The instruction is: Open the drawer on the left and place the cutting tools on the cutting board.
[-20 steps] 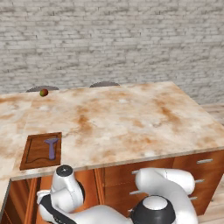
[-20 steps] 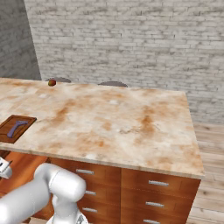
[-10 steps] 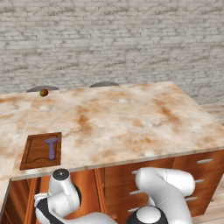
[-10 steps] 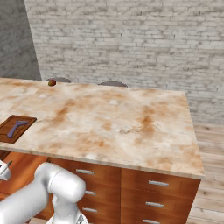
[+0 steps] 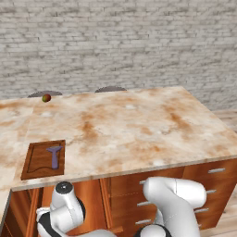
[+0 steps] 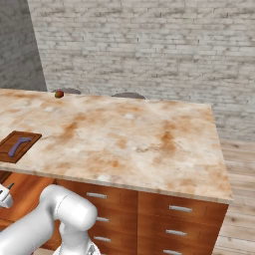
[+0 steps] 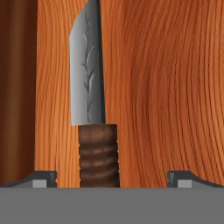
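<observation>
Knife point(image 7: 89, 87) blade: leafy engraving, apparently no lettering

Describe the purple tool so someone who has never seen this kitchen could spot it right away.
Find the marbled beige countertop and follow its front edge to the dark cutting board at the left end. The purple tool lies on that board, T-shaped; the only other small thing up there is a round fruit far back.

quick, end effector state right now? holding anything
End effector: open, holding nothing. Its fingertips stand wide apart on either side of the knife, whose dark handle lies between them on the wooden drawer floor.
</observation>
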